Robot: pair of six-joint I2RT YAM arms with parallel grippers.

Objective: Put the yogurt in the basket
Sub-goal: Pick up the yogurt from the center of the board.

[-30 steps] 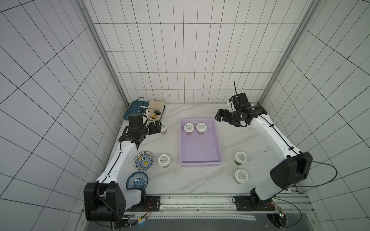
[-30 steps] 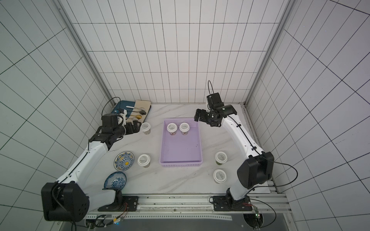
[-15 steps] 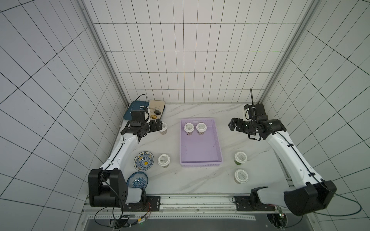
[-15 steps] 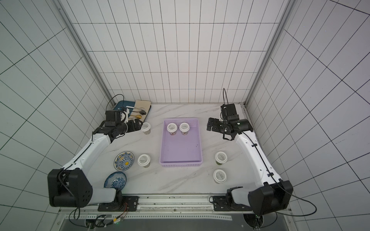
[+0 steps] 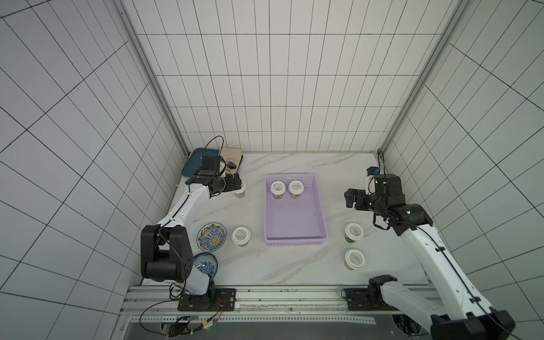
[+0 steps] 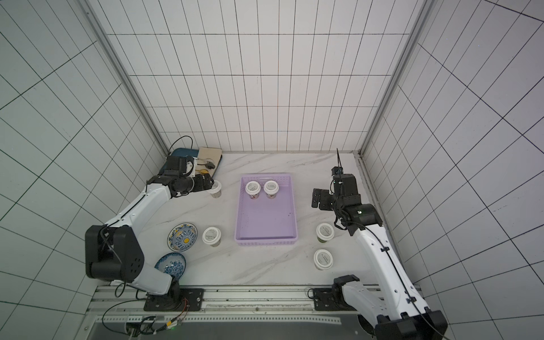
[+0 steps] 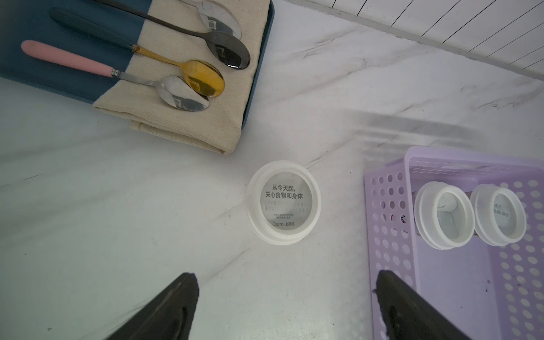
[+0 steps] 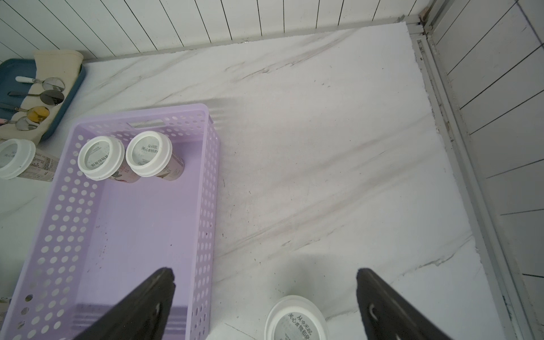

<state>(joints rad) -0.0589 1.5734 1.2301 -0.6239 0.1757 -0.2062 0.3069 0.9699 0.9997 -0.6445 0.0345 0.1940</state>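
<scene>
The lilac basket [image 5: 295,217] [image 6: 266,217] lies mid-table with two yogurt cups [image 5: 278,188] [image 5: 295,187] at its far end. Left of the basket stands another yogurt cup [image 5: 240,192] [image 7: 283,203]. My left gripper [image 5: 238,185] [image 7: 285,279] hovers open over the table just short of this cup, apart from it. On the right, my right gripper [image 5: 351,201] [image 8: 265,273] hangs open and empty above the table beside the basket. A yogurt cup [image 5: 354,232] [image 8: 295,319] stands below it. Two more cups [image 5: 241,235] [image 5: 354,259] stand on the table nearer the front.
A dark blue tray [image 5: 195,160] with a beige napkin and several spoons [image 7: 203,78] sits in the far left corner, close to the left gripper. Two blue-patterned plates [image 5: 211,237] [image 5: 205,265] lie by the left arm's base. A tiled wall runs close along the right side.
The right arm has swung away from the basket's far end to the right and nearer, above a cup there. The left gripper shifted closer to the cup by the tray. Both stay open.
</scene>
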